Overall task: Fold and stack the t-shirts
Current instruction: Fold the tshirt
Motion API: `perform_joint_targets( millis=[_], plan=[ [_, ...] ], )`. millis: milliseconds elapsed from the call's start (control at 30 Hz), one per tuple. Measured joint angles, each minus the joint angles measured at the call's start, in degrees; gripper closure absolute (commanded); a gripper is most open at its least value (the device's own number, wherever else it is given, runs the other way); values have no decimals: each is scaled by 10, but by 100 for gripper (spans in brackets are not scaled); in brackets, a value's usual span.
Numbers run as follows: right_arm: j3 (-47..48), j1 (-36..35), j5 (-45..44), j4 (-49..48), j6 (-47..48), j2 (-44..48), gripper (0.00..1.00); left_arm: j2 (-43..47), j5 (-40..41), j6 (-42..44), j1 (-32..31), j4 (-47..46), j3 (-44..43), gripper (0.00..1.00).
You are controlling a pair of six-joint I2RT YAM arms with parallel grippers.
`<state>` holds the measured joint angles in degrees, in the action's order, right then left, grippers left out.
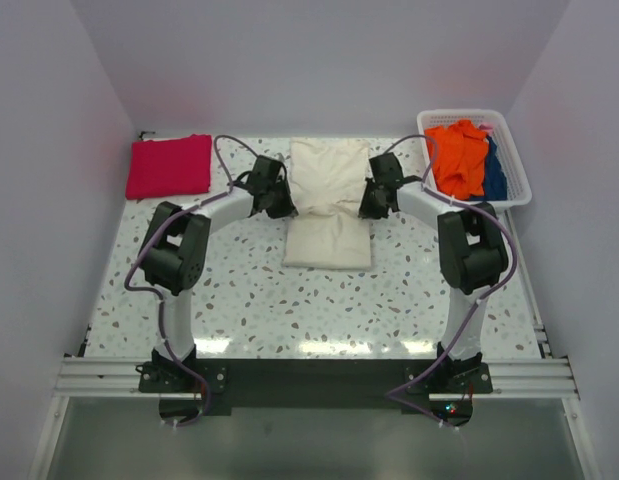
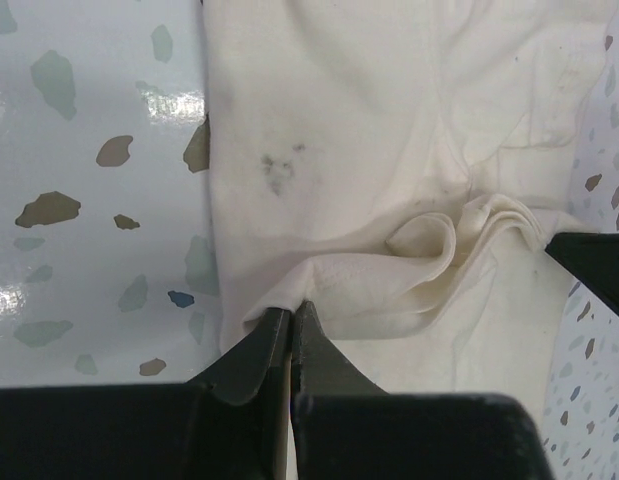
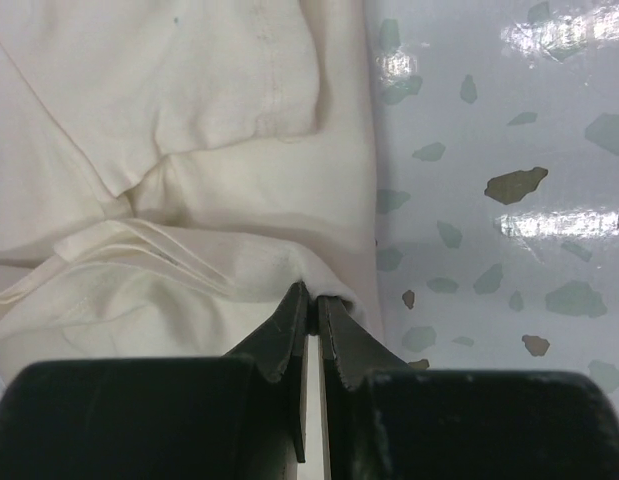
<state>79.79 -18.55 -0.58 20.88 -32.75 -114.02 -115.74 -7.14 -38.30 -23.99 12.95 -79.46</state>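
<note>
Clamped tight on left edge of cream-white t-shirt point(image 1: 329, 190) with left gripper point(image 2: 292, 314), on right edge with right gripper point(image 3: 312, 300): matched grips, likely for even fold. Lying mid-table point(image 1: 289, 310). Crimson-pink t-shirt point(image 1: 170, 166) folded far left, probably stack base

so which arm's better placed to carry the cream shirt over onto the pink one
Left, likely. The pink shirt lies far left, on the left arm's side, and its jaws are shut on the cream shirt's left edge. The right arm would have to reach across.
</note>
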Motion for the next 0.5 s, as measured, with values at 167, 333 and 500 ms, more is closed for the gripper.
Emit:
perform_joint_targets(
  millis=[167,333,500],
  plan=[
    [4,7,2,0,0,-1,99,0,-2,0,6,0,0,96],
    [13,11,3,-1,0,-1,89,0,-4,1,11,0,-1,81],
    [13,18,3,-4,0,-1,64,0,-8,11,20,-3,-2,36]
  ],
)
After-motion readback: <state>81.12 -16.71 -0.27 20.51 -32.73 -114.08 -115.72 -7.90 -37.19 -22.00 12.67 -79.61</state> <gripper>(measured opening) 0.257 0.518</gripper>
